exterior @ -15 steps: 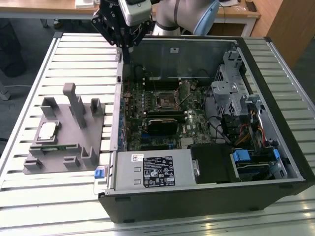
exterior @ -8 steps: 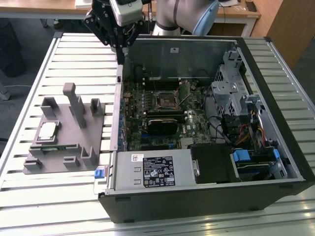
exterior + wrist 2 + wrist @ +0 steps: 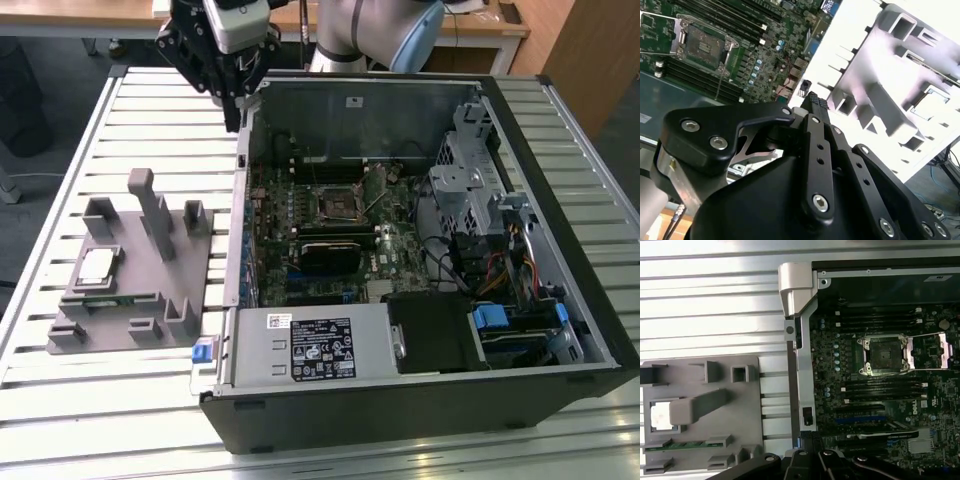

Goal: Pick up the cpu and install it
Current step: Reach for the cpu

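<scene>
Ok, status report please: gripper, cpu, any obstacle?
Gripper above case wall, apart from cpu. Cpu lies flat in grey holder, exterior view's left. Socket open. Tall holder post beside cpu.

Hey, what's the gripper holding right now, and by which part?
Nothing. The gripper hangs by the case wall; the cpu lies in the grey tray, apart from it.

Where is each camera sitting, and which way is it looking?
Exterior view: off the arm, up high, looking down on the open case, the tray with the cpu, and the tool near the case's rim.
First wrist view: on the arm, looking down at tray and socket; the tool's end shows.
Second wrist view: on the arm, looking slantwise along the tool's dark body.
Both wrist views share socket and tray.
</scene>
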Controlling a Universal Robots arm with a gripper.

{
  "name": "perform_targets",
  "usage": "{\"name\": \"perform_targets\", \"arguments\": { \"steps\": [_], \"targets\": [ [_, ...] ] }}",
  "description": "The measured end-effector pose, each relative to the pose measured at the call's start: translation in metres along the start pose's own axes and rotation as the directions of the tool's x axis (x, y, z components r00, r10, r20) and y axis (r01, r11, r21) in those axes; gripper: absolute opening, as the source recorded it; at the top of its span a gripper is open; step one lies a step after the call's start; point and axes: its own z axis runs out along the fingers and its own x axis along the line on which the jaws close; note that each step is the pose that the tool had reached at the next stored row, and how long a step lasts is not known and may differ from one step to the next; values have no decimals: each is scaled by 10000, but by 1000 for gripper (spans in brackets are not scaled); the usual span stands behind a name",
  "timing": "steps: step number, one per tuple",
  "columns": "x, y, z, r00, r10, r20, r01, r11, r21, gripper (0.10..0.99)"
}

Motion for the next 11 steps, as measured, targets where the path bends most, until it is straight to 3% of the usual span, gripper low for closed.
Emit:
{"name": "perform_targets", "arguments": {
  "steps": [11],
  "targets": [
    [204,-16,-2,10000,-1,0,1,10000,0,106]
  ]
}}
